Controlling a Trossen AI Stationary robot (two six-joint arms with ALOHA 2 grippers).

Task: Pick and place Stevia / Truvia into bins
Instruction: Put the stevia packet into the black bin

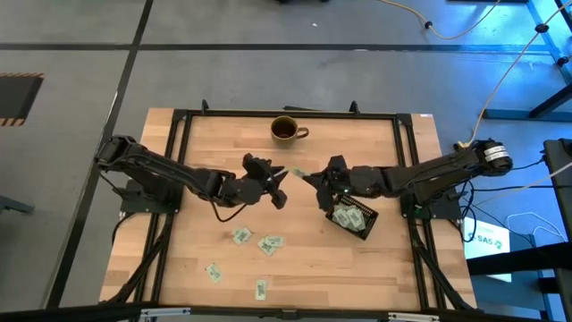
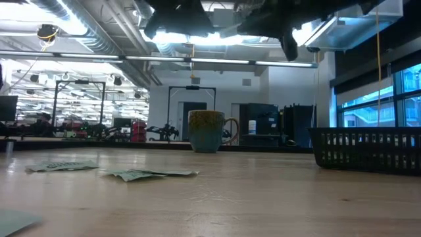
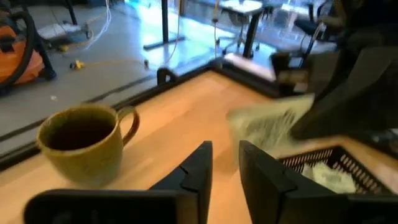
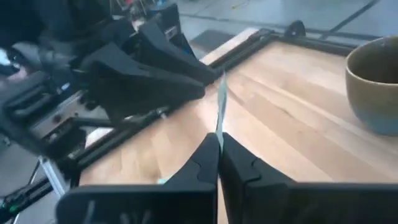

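Observation:
One pale green and white Stevia sachet [image 1: 298,173] hangs in the air between my two grippers, over the middle of the table. My right gripper [image 1: 310,179] is shut on it. My left gripper [image 1: 279,186] is open just to its left, its fingertips [image 3: 205,152] a short way from the sachet [image 3: 270,124]. Several more sachets [image 1: 241,236] lie flat on the table's near half. The black bin [image 1: 369,224] sits right of centre, below the right gripper, with sachets inside. My right gripper [image 4: 219,140] pinches the sachet by one end [image 4: 218,127] between its two fingertips. The sachet stands edge-on beyond the fingers, lifted clear of the table, and its free end [image 4: 222,78] points toward the left gripper.
An olive-green mug [image 1: 286,130] stands near the far edge, behind both grippers. A black metal frame [image 1: 179,114] runs around the table. Loose sachets [image 2: 148,174] lie between the near edge and the grippers. The bin's mesh wall [image 2: 368,148] stands on the right.

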